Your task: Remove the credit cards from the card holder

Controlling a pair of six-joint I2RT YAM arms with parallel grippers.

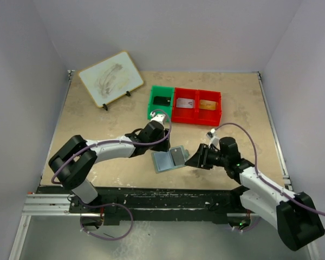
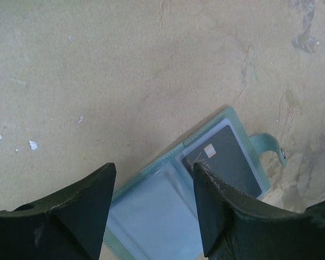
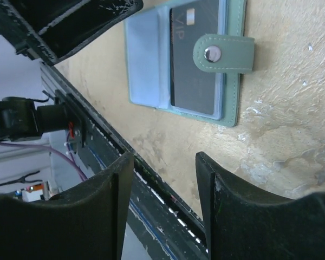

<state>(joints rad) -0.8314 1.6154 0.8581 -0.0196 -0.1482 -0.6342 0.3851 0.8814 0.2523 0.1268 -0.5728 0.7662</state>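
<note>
A: When the left gripper was checked, how were its jaws found?
B: Spread fairly wide, nothing held, over the opened card holder. The right gripper was likewise parted and empty, just beside it.
A: How was the holder laid?
B: Flat on the table, between both grippers, long axis slanted, strap pointed at the right gripper. A dark card was seen in one panel.

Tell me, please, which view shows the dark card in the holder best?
The right wrist view: the card is large and sharp, lettering and chip visible, though the strap crosses it. The left wrist view shows it smaller, one corner behind a finger. The top view shows a tiny grey patch.
</note>
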